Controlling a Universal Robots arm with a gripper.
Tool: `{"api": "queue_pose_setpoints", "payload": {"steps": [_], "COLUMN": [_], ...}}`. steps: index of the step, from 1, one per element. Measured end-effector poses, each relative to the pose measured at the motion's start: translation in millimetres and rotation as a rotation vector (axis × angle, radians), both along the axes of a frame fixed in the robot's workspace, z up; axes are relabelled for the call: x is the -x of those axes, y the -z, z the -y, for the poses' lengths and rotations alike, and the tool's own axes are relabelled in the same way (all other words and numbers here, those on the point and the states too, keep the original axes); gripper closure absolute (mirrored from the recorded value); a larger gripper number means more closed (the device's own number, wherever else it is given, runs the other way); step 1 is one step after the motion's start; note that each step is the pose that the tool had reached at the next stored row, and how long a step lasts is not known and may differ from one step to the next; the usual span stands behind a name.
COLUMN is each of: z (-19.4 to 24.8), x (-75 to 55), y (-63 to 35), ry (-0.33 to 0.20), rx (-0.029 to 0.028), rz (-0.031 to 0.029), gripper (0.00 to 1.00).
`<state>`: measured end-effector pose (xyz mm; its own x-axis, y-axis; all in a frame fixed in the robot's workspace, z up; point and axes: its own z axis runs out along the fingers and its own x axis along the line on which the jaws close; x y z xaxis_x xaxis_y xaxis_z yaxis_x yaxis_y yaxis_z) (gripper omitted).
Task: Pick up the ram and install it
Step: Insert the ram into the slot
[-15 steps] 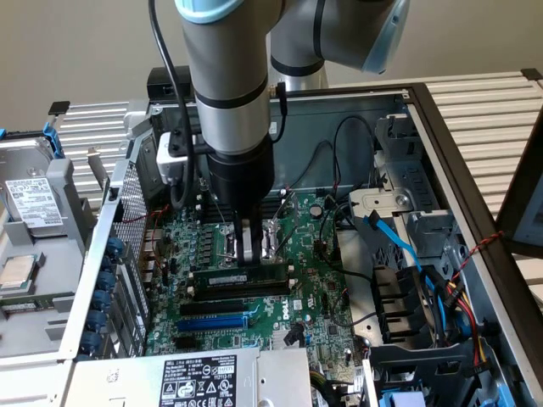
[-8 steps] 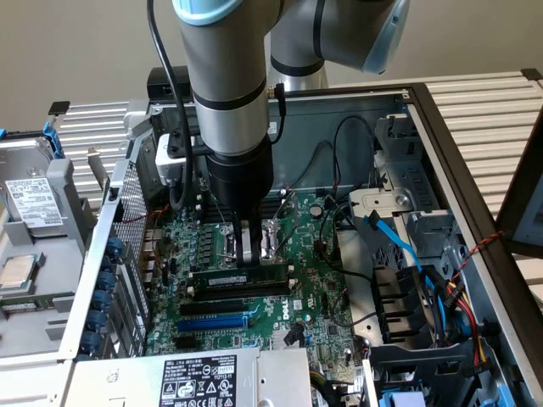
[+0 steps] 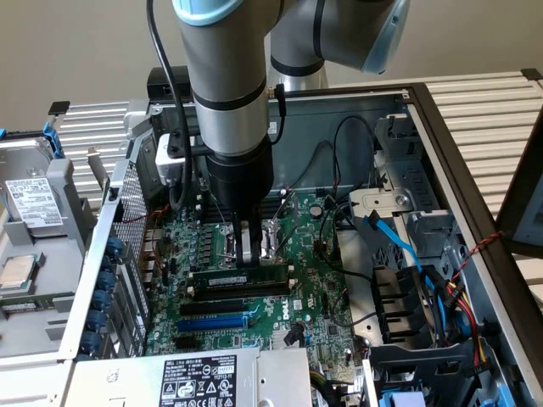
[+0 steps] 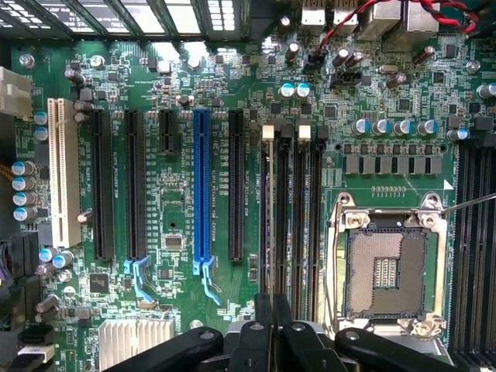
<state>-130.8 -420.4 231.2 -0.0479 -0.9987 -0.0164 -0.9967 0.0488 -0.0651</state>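
Inspection of the open grey metal computer case (image 3: 441, 153): the grey Universal Robots arm (image 3: 225, 76) reaches down into it over the green motherboard (image 3: 327, 288).

The black two-fingered gripper (image 3: 249, 254) stands upright near the middle of the motherboard. Its fingers are drawn close together, clamped on the top edge of the ram (image 3: 242, 278), a long narrow green circuit-board stick with a pale label strip. The wrist view shows the gripper (image 4: 269, 329) with its two fingers nearly meeting over the bank of long black memory slots with white end clips (image 4: 304, 201).

The ram stands on its long edge, level, at the memory slots in the middle of the motherboard. It runs parallel to the long black expansion slot (image 3: 225, 303) and the blue expansion slot (image 3: 212, 322), both of which lie towards the motherboard's near edge in the exterior view. Whether the ram is fully seated, or its end clips locked, cannot be told.

The square silver-framed processor socket (image 4: 385, 263) lies just beside the memory slots and is uncovered. A blue flat cable (image 3: 399, 246) crosses the case towards the exterior view's right. A silver hard drive with a white label (image 3: 34, 203) sits outside the case at the exterior view's left. A black-labelled metal box (image 3: 208, 377) lies along the near edge of the case.
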Motion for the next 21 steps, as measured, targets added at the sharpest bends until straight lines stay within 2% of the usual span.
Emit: {"api": "queue_pose_setpoints", "payload": {"steps": [10,13,17,21], "z": [0.9,0.8,0.8,0.8], "x": [0.0,0.0,-0.2,0.0], "y": [0.6,1.3,1.8,2.0], "ry": [0.012,0.012,0.012,0.012], "rx": [-0.0002,-0.0018,-0.0056,-0.0061], "rz": [-0.0014,-0.0037,-0.0101,-0.0110], "gripper": [0.88,0.88,0.88,0.88]}}
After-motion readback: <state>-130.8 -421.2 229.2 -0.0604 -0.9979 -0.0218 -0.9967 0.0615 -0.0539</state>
